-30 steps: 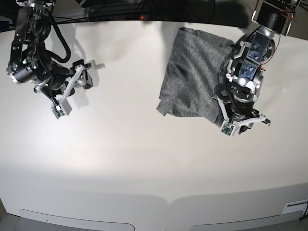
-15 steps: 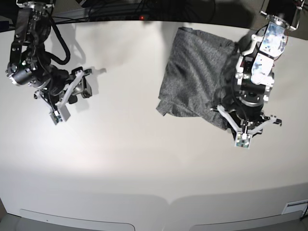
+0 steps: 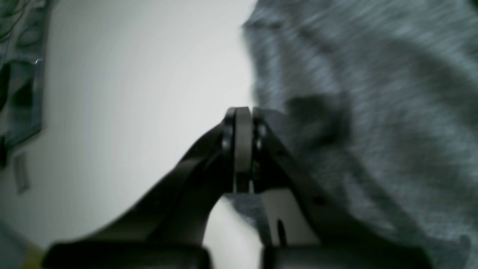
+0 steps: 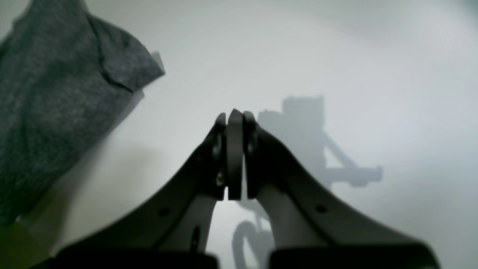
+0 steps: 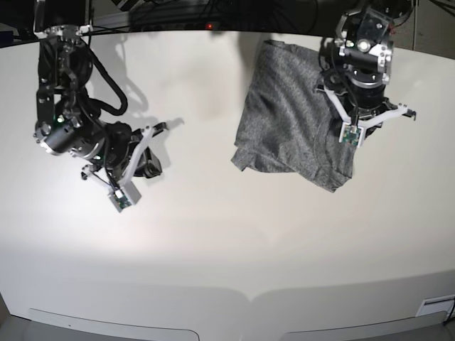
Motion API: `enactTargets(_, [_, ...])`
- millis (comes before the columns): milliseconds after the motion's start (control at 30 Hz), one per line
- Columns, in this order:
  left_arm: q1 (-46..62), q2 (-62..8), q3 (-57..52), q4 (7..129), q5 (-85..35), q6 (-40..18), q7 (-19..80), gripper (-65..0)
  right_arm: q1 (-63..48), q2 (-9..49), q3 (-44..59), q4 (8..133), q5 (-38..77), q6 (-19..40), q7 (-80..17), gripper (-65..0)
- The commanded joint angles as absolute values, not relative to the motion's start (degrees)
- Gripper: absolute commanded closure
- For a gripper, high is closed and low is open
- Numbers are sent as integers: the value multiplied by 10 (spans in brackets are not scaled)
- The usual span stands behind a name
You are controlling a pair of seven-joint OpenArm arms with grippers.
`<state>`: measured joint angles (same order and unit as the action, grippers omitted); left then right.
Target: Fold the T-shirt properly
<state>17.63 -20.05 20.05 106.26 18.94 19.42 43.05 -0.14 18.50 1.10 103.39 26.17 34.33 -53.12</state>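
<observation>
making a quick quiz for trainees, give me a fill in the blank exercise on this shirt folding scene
1. The heather-grey knit T-shirt lies on the ____ table.
2. The left pincer has its jaws ____.
3. The right pincer hangs over bare table and holds ____.
4. In the base view, the folded shirt lies on the ____ side.

Missing words: white; shut; nothing; right

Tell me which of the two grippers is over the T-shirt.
The left gripper, on the base view's right: it hangs over the grey T-shirt. The right gripper is over bare table, well away from the cloth.
</observation>
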Motion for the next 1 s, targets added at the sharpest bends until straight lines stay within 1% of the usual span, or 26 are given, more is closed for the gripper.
enactTargets(0, [176,-204,199,1074,207,215,445,0,20,180,1,1030,269,347,-512,0])
enactTargets(33, [180,-204,199,1074,215,236,466,0,33,171,-10,1013,270,347,-512,0])
enactTargets(100, [194,-211,199,1074,213,284,468,0,62,153,-29,976,270,347,-512,0])
enactTargets(167, [214,-222,199,1077,166,303,449,0,90,136,-46,938,270,347,-512,0])
enactTargets(267, [248,-239,199,1078,67,303,389,0,129,114,-72,877,258,348,-509,0])
enactTargets(400, [285,-238,187,1077,-19,294,321,0,161,92,-99,806,206,348,-475,0])
enactTargets(533, [302,-235,146,1075,-112,232,294,0,165,75,-112,756,179,348,-423,0])
enactTargets(667, [304,-212,88,1053,-199,147,266,0,164,52,-115,710,152,351,-402,0])
enactTargets(733, [303,-191,57,1025,-217,107,255,0,163,37,-115,695,150,373,-403,0])
enactTargets(833, [293,-158,15,965,-229,50,222,0,153,23,-114,691,150,383,-405,0])
enactTargets(967, [245,-137,-25,885,-228,2,212,0,138,17,-114,691,150,396,-420,0])
